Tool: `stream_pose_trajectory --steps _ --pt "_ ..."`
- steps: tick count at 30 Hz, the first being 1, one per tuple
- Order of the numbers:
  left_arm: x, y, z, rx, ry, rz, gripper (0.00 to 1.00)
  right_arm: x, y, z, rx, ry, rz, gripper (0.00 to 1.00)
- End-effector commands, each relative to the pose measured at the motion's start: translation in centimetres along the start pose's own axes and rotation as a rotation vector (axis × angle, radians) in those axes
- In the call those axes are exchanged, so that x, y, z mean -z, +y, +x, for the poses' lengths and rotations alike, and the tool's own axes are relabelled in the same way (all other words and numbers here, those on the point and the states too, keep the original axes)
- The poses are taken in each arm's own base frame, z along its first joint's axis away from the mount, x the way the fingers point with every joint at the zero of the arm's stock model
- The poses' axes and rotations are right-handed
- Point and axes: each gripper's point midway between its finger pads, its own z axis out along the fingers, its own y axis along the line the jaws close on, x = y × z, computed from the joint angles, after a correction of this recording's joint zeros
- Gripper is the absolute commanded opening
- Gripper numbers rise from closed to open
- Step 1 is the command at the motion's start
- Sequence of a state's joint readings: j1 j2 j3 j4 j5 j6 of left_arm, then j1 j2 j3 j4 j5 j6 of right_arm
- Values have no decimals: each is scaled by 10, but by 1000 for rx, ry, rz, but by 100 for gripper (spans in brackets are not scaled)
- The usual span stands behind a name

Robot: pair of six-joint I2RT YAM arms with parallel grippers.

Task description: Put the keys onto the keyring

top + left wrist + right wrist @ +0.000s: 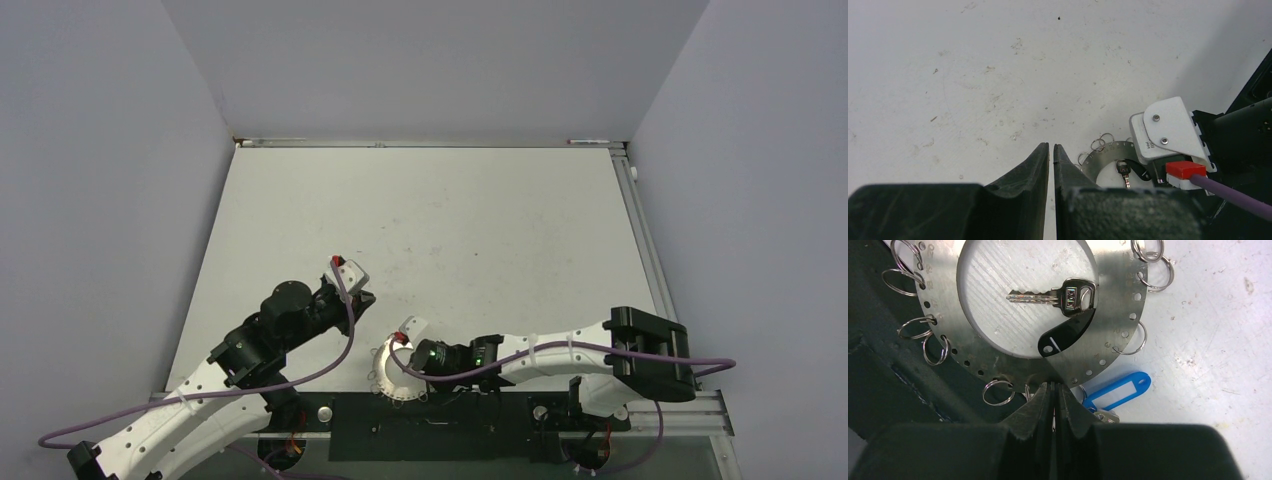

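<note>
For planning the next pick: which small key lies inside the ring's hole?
The silver key with the black plastic tag; the blue-tagged key lies outside the flat grey metal ring.

The keyring [1113, 320] fills the upper frame, with wire loops [911, 325] around its rim. A silver key [1068, 294] lies in its central hole, blade pointing to 9 o'clock, its black tag [1064, 335] lapping the band at 4 o'clock. The right gripper [1053, 386], jaws pressed together, meets the rim at 6 o'clock, a blue tag [1120, 390] just outside at 5 o'clock.
</note>
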State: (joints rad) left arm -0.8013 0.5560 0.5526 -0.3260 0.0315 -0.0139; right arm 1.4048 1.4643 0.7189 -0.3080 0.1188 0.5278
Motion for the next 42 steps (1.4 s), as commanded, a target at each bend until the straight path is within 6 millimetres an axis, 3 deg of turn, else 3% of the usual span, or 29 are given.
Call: stream_pose_trajectory --steps 1,11,21,24,27,32,42 --pt "5 0 -17 -7 -47 5 5 0 3 2 -36 10 -43 5" --pt "5 -2 -18 -6 -51 13 5 20 -8 -50 -173 -142 -156 5" --pt "4 -9 -18 -5 -51 53 5 30 -16 -66 -247 -181 -242 5" --pt "3 -12 -17 -5 -47 69 5 32 -18 -62 -228 -163 -250 8" --pt "3 -12 -17 -6 -47 71 5 33 -21 -51 -229 -135 -235 24" --pt "2 -13 -16 -3 -42 76 5 33 -13 -31 -216 -99 -220 36" --pt "2 -13 -16 -3 -44 78 5 23 -8 -21 -157 -63 -141 39"
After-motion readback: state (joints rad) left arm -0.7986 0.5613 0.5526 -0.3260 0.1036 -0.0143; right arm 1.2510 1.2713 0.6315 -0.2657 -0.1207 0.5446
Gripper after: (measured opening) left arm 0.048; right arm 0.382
